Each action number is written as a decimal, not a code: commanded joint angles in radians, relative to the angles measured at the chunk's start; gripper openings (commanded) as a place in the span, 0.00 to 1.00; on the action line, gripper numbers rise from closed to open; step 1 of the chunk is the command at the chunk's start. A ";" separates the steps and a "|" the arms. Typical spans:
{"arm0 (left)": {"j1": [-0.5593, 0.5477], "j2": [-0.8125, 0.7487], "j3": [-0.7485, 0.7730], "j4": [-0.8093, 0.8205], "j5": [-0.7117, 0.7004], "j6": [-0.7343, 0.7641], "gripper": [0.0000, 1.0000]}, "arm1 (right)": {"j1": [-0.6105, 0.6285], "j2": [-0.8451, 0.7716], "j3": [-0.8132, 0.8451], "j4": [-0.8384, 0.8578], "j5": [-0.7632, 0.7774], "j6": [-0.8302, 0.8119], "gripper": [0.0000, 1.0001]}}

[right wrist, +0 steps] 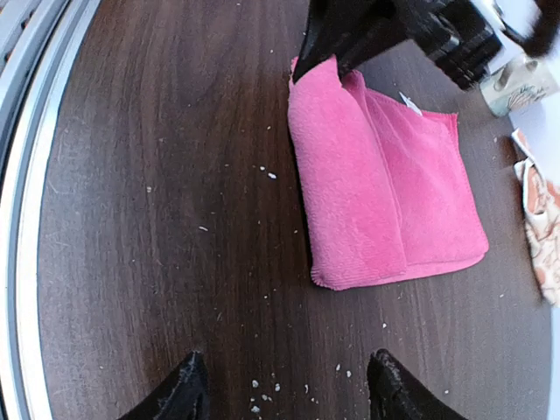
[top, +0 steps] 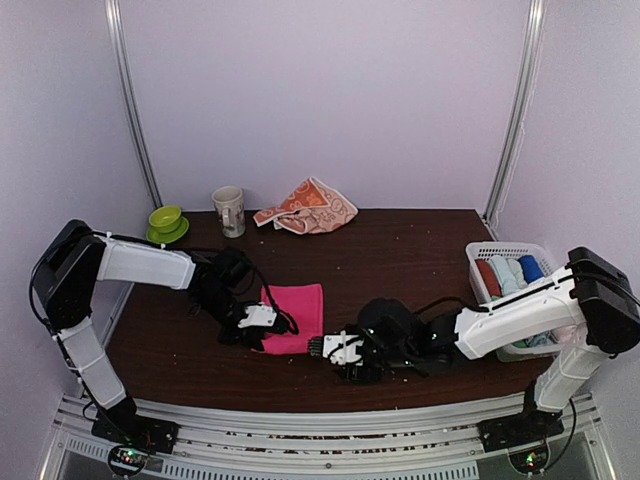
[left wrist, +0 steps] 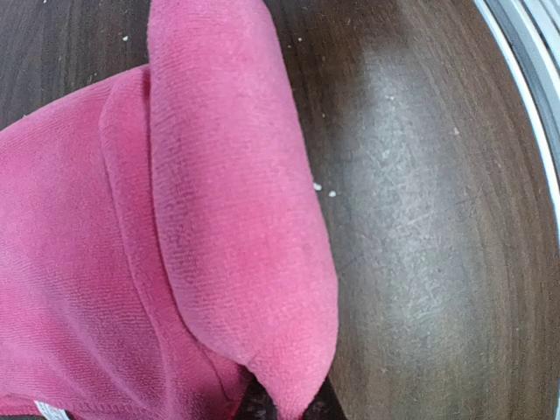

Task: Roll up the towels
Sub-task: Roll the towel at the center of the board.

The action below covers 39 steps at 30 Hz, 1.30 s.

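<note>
The hot pink towel (top: 298,316) lies on the dark table, its near edge folded over into a thick band (right wrist: 346,175). My left gripper (top: 262,330) is shut on the near left corner of that fold (left wrist: 293,398); its black fingers also show in the right wrist view (right wrist: 337,39). My right gripper (top: 318,347) is open and empty, just off the towel's near right corner, with bare table between its fingertips (right wrist: 289,394). The orange-peach bunny-print towel (top: 308,207) lies crumpled at the back of the table, partly seen in the right wrist view (right wrist: 538,227).
A white basket (top: 480,252) holding rolled cloths stands at the right edge. A printed mug (top: 230,211) and a green bowl on a saucer (top: 166,222) stand at the back left. A metal rail (top: 320,425) runs along the near edge.
</note>
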<state>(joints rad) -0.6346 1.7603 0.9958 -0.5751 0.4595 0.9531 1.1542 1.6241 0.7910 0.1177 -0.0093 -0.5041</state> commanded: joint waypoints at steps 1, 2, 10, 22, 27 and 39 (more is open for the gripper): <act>0.033 0.104 0.065 -0.231 0.092 0.000 0.00 | 0.073 0.050 -0.029 0.232 0.248 -0.139 0.63; 0.040 0.123 0.084 -0.257 0.099 0.005 0.00 | 0.087 0.073 -0.016 0.240 0.290 -0.157 0.63; 0.077 0.211 0.158 -0.336 0.089 0.019 0.00 | 0.137 0.282 0.112 0.302 0.497 -0.260 0.64; 0.081 0.273 0.218 -0.388 0.079 0.037 0.00 | 0.142 0.448 0.220 0.383 0.579 -0.382 0.68; 0.081 0.280 0.222 -0.394 0.067 0.036 0.00 | 0.140 0.484 0.243 0.389 0.597 -0.418 0.68; 0.082 0.280 0.224 -0.403 0.049 0.047 0.00 | 0.098 0.509 0.338 0.153 0.494 -0.321 0.31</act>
<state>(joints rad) -0.5507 1.9842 1.2510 -0.9077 0.6167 0.9878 1.2678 2.1185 1.0958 0.4023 0.5240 -0.8810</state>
